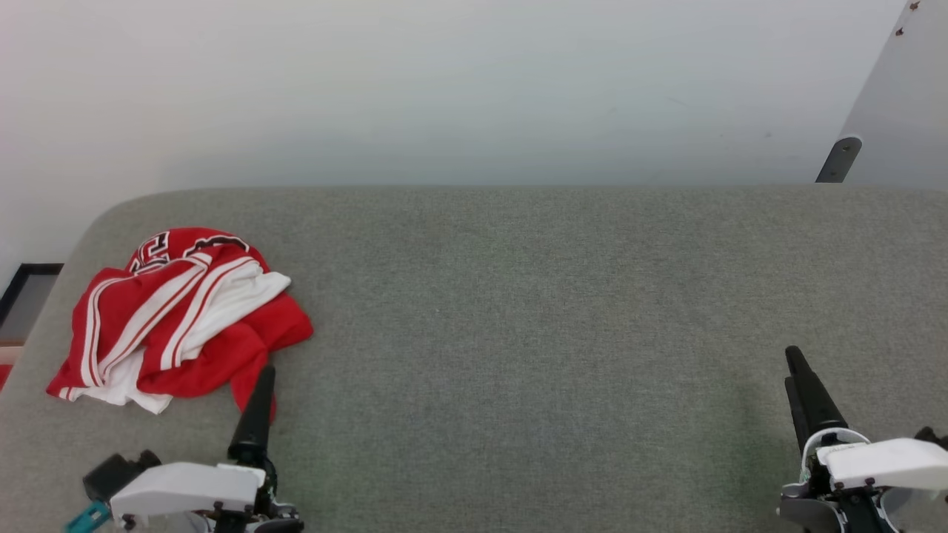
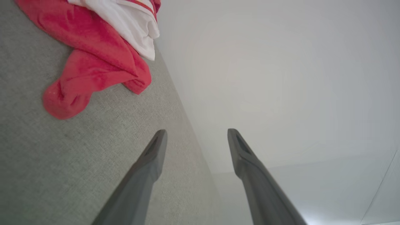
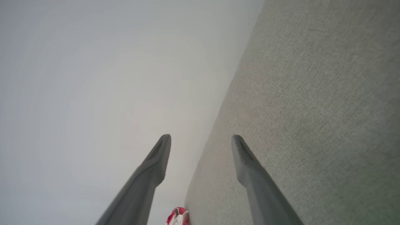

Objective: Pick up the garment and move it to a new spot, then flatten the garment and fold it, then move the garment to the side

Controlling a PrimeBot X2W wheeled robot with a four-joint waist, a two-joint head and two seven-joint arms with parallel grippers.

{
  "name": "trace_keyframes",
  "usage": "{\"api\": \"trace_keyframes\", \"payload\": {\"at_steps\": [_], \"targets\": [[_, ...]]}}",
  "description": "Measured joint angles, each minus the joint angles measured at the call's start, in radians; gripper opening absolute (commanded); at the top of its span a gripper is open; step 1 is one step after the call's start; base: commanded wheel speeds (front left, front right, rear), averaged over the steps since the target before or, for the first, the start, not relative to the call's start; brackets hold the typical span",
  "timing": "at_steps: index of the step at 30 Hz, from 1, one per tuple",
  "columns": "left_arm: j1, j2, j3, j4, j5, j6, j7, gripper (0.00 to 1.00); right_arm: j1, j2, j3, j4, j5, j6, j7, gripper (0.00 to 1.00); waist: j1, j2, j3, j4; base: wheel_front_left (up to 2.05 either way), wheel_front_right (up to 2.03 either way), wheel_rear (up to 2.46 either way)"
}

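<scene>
**Jersey in a heap, both grippers empty**

The garment (image 1: 181, 314) lies crumpled at the left end of the grey padded surface (image 1: 533, 296), close to its rounded corner. Red folds lie over white panels and striped trim, and the lettering is half hidden on top. Bunched like that it cannot be flattened where it sits, which is presumably why the task begins with a lift to a fresh spot. The wide bare padding to its right looks the likely place. The left gripper (image 2: 195, 134) hovers just short of the nearest red fold, fingers parted and holding nothing, so it seems best placed for the first pinch. The right gripper (image 3: 201, 139) hangs well apart at the opposite end, likewise spread and empty
</scene>
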Motion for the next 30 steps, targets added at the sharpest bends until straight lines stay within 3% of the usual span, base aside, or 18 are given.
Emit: {"api": "trace_keyframes", "payload": {"at_steps": [17, 30], "targets": [[-0.013, 0.022, -0.027, -0.021, 0.373, 0.008, -0.066, 1.00, -0.054, -0.043, 0.047, 0.027, -0.331, 0.000, -0.067, 1.00, 0.0000, 0.0000, -0.002, -0.003, 0.00, 0.00, 0.00], [-0.021, 0.037, -0.048, -0.015, 0.588, 0.012, -0.110, 1.00, -0.071, -0.050, 0.043, 0.048, -0.596, 0.000, -0.110, 1.00, 0.0000, 0.0000, -0.006, -0.004, 0.00, 0.00, 0.00]]}}
